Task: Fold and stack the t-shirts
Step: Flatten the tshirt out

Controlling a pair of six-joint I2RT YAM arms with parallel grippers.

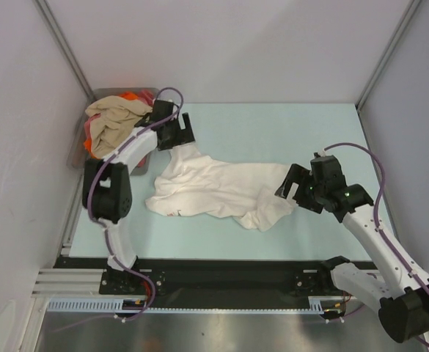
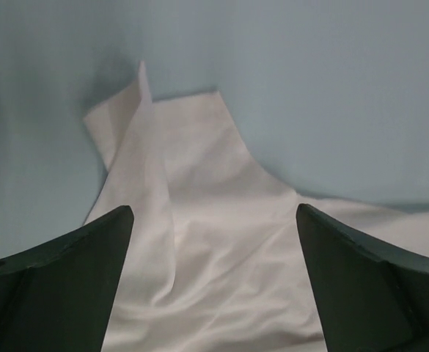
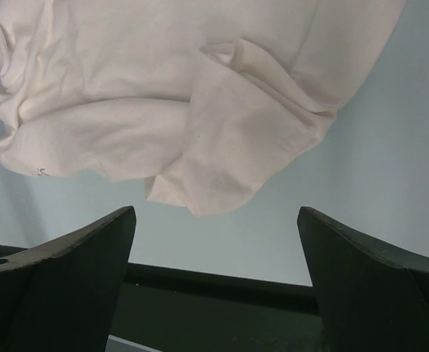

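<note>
The white shirt (image 1: pixel 214 187) lies crumpled in the middle of the table (image 1: pixel 287 128), not yet spread flat. My left hand (image 1: pixel 177 139) hangs over its far left corner with the jaws wide and nothing in them. My right hand (image 1: pixel 291 192) sits just beside the bunched right end, also wide and empty.

I judge the step in hand to be flattening, so each hand should take an outer edge, not a heap. On the left, a narrow flap points away from me between my fingers, and I would pinch a single layer near its tip. On the right, the cloth is doubled over itself. I would reach past the loose fold to the true edge, or the crease may be dragged along. Then both hands should pull apart gently and evenly, low over the table.

The tray (image 1: pixel 76 152) at the far left corner holds a beige shirt (image 1: pixel 115 121) piled on top, with an orange shirt (image 1: pixel 89 147) showing beneath it.
</note>
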